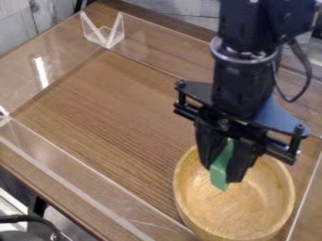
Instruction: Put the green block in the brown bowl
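Your gripper (228, 162) points straight down with its fingers pinched on the green block (224, 170), which hangs upright above the hollow of the brown bowl (201, 209), inside the rim line and nearer its far edge. You have open wooden table (107, 108) to the left of the arm, with the bowl's left and near rim unobstructed. Clear low walls (51, 151) border the tabletop along its near and left edges.

Soft, even indoor light falls on the wooden table (101, 104), pale glare streaks the clear panels (51, 71) at its left edge, and the small frame is grainy, the dark robot arm (258, 38) slightly smeared by motion.
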